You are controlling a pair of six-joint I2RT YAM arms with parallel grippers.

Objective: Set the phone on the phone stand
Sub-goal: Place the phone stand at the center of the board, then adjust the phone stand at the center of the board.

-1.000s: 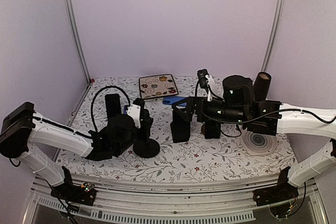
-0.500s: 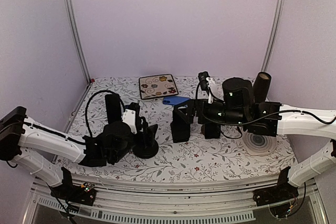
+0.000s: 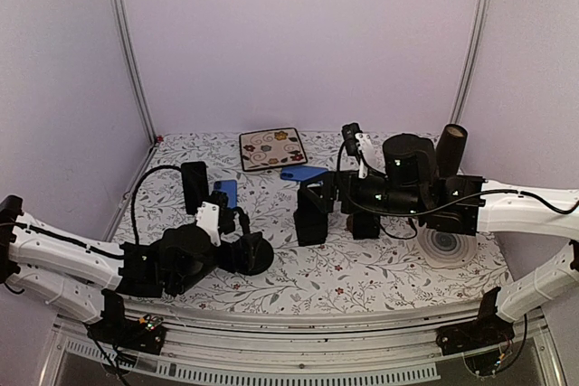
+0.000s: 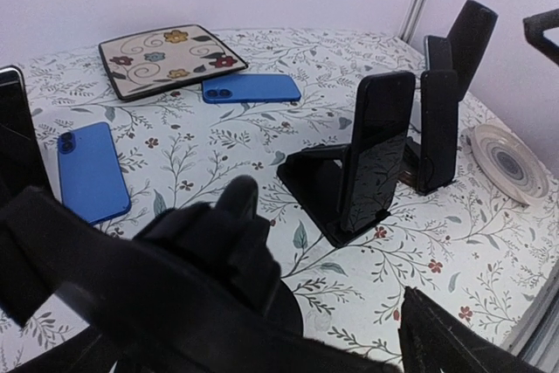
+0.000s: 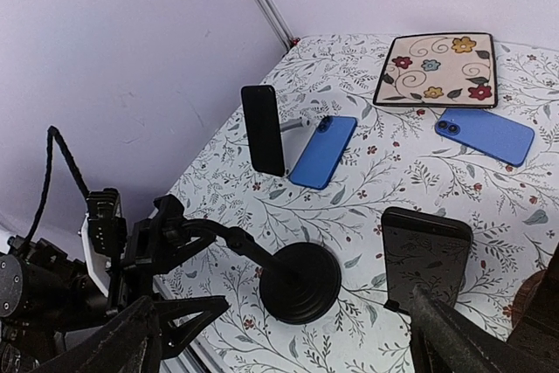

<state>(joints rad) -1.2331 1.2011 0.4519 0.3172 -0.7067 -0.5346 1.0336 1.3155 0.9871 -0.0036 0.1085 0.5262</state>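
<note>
The left claw [image 3: 233, 226] is standing open at the stand [image 3: 251, 257], mostly hiding its neck from above; the right wrist view is showing it. The blue phone [image 3: 225, 193] is lying flat behind. The right claw [image 5: 279, 299] is gaping, empty.

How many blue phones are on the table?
2. One blue phone lies beside the floral tile; the other blue phone lies by the upright black phone, far left. Arms may hide more.
</note>
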